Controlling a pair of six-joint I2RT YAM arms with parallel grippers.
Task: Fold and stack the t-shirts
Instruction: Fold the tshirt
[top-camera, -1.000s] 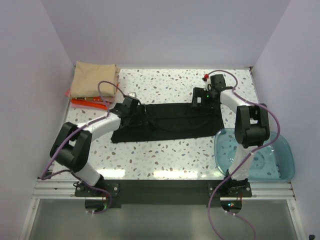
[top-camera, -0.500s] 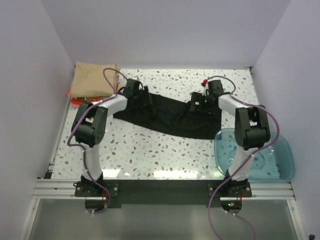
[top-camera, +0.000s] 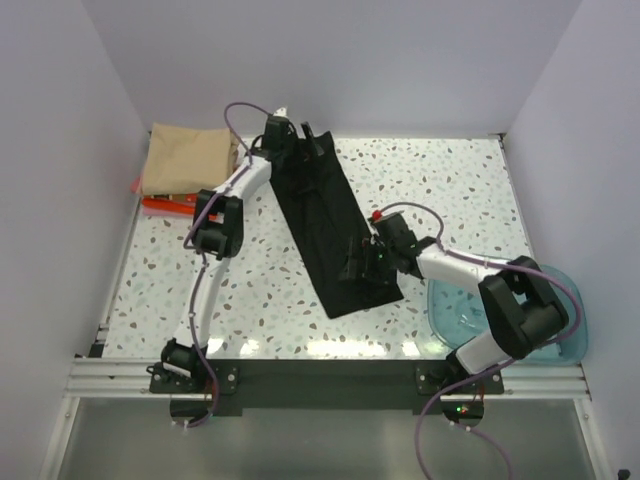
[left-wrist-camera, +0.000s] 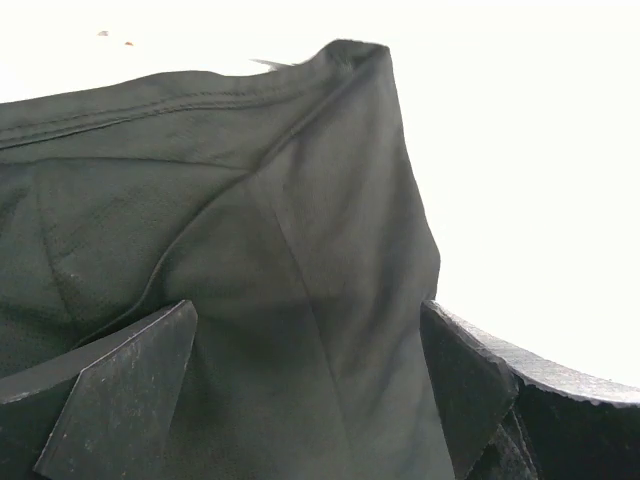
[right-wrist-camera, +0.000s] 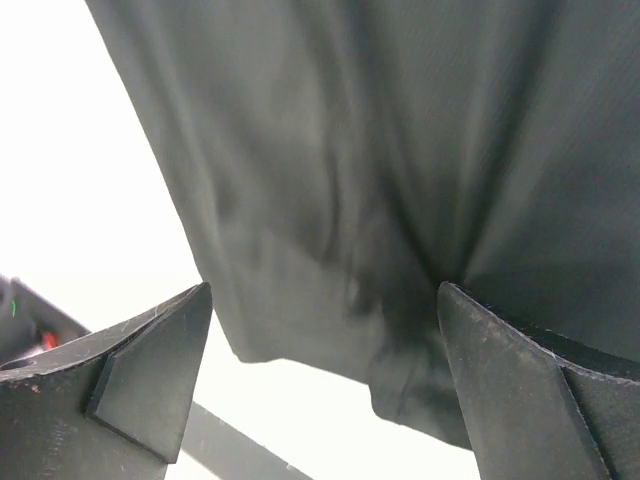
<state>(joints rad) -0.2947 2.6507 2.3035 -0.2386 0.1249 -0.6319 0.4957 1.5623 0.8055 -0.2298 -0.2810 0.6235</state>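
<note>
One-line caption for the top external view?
Black t-shirt laid diagonally across the table, left gripper at its far end, right gripper at its near end, both open.

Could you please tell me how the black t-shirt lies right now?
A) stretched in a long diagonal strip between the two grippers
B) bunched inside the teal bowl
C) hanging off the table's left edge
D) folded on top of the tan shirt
A: the black t-shirt runs diagonally from the left gripper at the far side to the right gripper nearer the front.
</note>
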